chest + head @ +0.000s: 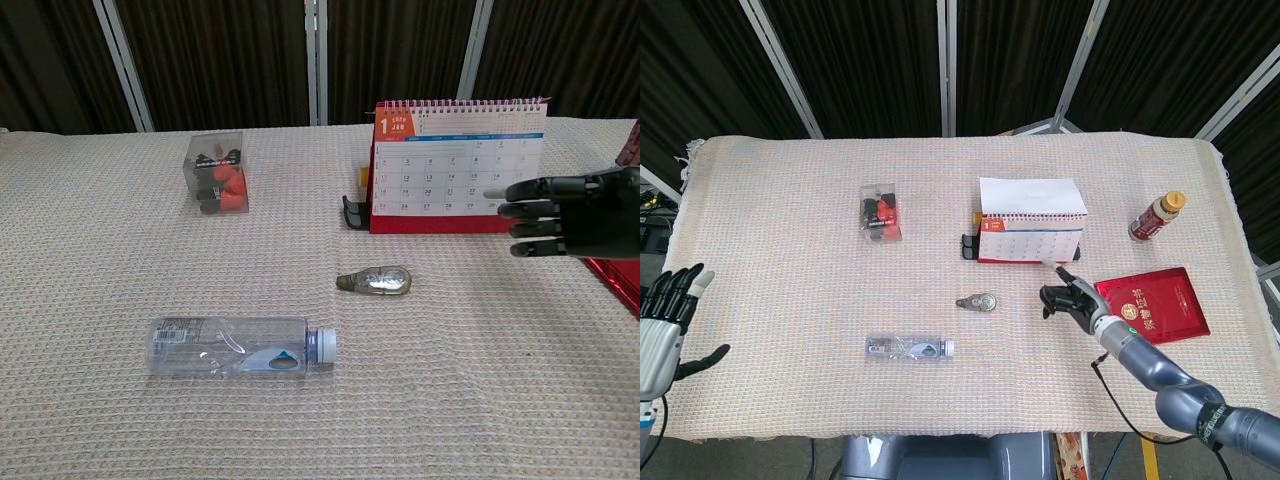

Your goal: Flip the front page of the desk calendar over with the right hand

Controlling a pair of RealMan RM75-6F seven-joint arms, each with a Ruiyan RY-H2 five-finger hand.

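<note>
We found the desk calendar (1030,222) standing upright toward the back of the cloth-covered surface (780,250), its January page facing us. Our right hand (568,214) hovered just in front of its lower right corner, index finger extended toward the page and holding nothing; whether a fingertip touched the page we could not tell. Our left hand (662,325) hung open at the surface's left edge, well apart. A red booklet (1152,303) lay just beside the right hand.
</note>
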